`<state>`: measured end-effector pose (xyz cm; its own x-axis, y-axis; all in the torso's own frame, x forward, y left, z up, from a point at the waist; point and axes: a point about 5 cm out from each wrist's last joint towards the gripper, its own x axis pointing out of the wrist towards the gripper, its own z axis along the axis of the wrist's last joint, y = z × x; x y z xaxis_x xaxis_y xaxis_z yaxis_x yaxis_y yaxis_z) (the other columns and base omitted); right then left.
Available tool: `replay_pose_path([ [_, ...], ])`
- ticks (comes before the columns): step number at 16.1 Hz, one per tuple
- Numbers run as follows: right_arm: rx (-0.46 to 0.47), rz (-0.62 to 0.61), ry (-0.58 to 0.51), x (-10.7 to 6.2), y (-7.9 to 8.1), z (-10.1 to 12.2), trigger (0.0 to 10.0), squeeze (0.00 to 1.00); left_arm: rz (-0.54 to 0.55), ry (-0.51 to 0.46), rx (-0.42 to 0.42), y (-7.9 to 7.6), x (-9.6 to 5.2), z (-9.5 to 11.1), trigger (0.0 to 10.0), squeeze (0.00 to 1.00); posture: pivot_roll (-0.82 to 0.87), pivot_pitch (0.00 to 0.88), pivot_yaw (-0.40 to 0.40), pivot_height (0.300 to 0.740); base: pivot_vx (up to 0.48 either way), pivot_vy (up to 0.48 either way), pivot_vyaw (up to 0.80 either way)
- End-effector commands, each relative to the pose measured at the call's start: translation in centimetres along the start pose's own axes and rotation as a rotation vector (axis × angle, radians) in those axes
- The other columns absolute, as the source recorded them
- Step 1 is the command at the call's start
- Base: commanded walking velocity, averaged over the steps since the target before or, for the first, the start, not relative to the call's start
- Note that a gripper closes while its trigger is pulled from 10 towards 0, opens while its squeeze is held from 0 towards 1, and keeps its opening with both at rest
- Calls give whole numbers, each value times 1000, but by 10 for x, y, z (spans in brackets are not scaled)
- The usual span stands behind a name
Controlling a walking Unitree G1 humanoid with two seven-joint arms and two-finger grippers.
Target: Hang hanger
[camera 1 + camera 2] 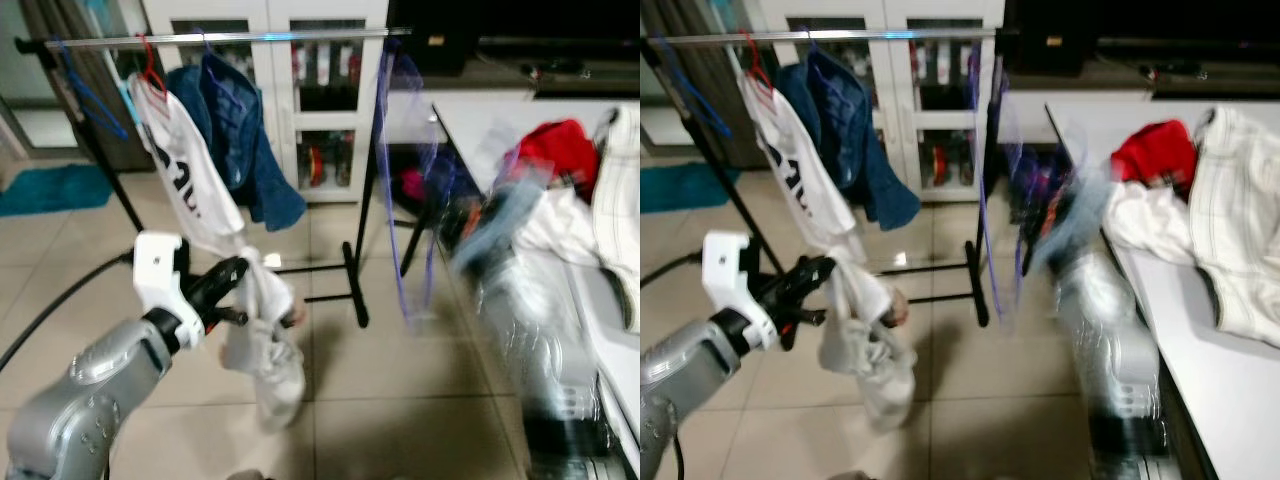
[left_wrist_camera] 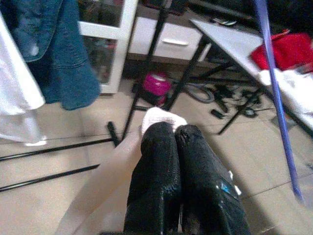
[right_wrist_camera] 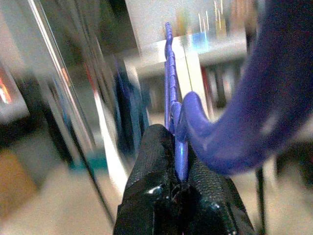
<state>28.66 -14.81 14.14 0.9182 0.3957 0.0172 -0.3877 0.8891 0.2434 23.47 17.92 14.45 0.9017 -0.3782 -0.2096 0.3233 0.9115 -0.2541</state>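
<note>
My left gripper is held low in front of the clothes rack, shut beside the hanging hem of a white shirt. In the left wrist view the black fingers press together with white cloth at their tips. My right gripper is shut on a purple plastic hanger at the neck below its hook. In the eye views that hanger is a blurred purple outline by the rack's right end, and the right arm is smeared by motion.
A denim jacket hangs beside the white shirt, and an empty blue hanger hangs at the rail's left end. A white table on the right carries a red cloth and pale garments. A white cabinet stands behind.
</note>
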Motion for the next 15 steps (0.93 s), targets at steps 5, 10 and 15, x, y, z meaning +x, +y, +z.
replay_pose_path([
  [5, -165, -59, 196, -20, 6, -20, 10000, 0, 125, 11, 180, 0, 1, -18, 10000, 0, -95, 0, 32, 740, 0, 0, 0],
  [10, -130, -87, 260, -39, 4, -28, 10000, 0, 153, -56, 251, -2, 3, -15, 10000, 0, -68, 0, 16, 740, 0, 195, -611],
  [15, -40, -158, 231, -32, -3, -27, 10000, 0, 163, -58, 274, 3, 10, -13, 10000, 0, -65, 0, -1, 740, 0, 377, -800],
])
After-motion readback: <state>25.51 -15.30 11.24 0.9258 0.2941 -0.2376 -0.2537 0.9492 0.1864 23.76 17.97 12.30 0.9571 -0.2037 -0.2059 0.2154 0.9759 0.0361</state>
